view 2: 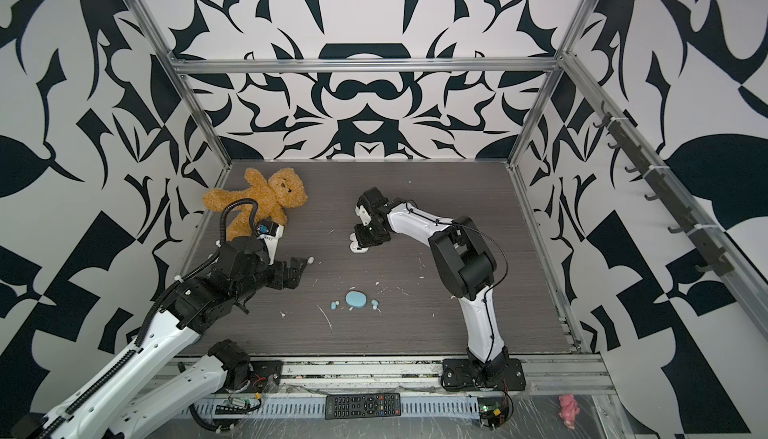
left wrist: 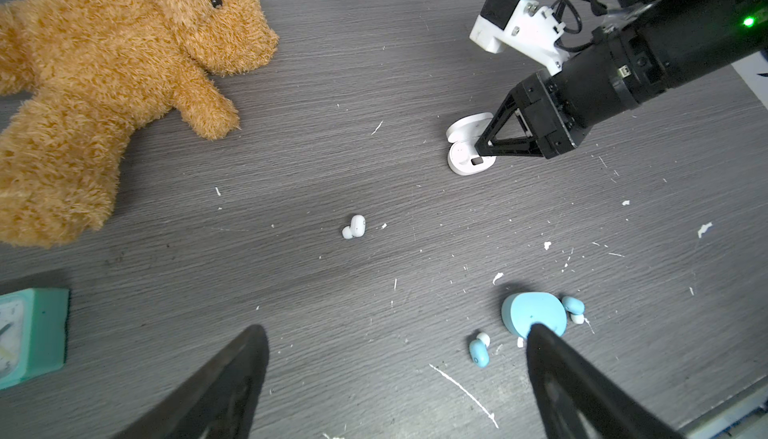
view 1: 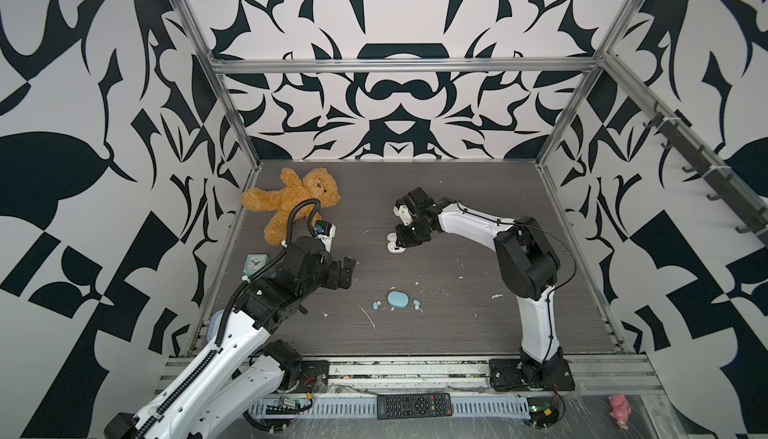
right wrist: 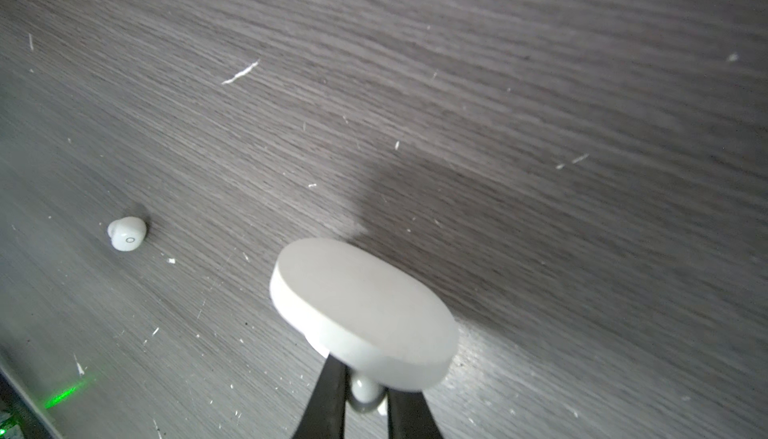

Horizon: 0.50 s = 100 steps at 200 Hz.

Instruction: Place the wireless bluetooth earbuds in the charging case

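My right gripper [right wrist: 366, 385] is shut on a white earbud [right wrist: 364, 393], which it holds at the open white charging case [left wrist: 461, 165]. The case's raised lid [right wrist: 361, 304] hides the fingertips. In both top views this gripper [view 1: 394, 238] sits over the case [view 2: 358, 248] mid-table. A second white earbud [left wrist: 354, 227] lies loose on the table [view 2: 309, 259] beside my left gripper [view 2: 297, 270], which hovers open and empty [left wrist: 397, 329]. A shut light blue case [view 1: 398, 300] lies nearer the front, with a blue earbud [view 1: 376, 305] on one side and another blue earbud [view 1: 416, 303] on the other.
A brown teddy bear [view 1: 291, 200] lies at the back left. A mint alarm clock [view 1: 255, 263] stands by the left wall. White flecks and scuffs dot the wood-grain table. A black remote [view 1: 413, 405] and a pink toy [view 1: 619, 410] lie off the front edge.
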### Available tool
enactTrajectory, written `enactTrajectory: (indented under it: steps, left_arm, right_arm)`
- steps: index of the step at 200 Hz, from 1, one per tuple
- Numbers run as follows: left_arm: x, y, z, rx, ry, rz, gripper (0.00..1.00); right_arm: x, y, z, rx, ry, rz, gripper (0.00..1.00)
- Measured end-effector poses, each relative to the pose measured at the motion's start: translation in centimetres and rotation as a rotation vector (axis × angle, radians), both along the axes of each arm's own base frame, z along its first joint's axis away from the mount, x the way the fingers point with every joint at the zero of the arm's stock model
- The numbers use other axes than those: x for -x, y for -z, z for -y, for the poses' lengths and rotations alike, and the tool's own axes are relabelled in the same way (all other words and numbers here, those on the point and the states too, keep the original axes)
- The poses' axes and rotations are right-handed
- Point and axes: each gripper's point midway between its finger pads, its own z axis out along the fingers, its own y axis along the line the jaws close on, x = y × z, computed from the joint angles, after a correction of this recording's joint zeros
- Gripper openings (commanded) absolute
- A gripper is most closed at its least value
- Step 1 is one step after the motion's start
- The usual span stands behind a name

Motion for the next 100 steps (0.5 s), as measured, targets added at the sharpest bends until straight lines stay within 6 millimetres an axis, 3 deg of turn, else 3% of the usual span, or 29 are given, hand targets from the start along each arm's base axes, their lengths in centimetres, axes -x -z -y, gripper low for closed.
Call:
enactTrajectory:
  steps: [100]
  left_arm:
    - [0.05,0.02,0.08,0.003,0.004,-0.002,0.99]
  right_arm:
    - [-0.25,0.3,0.02,0.006,0.005,0.007,0.27]
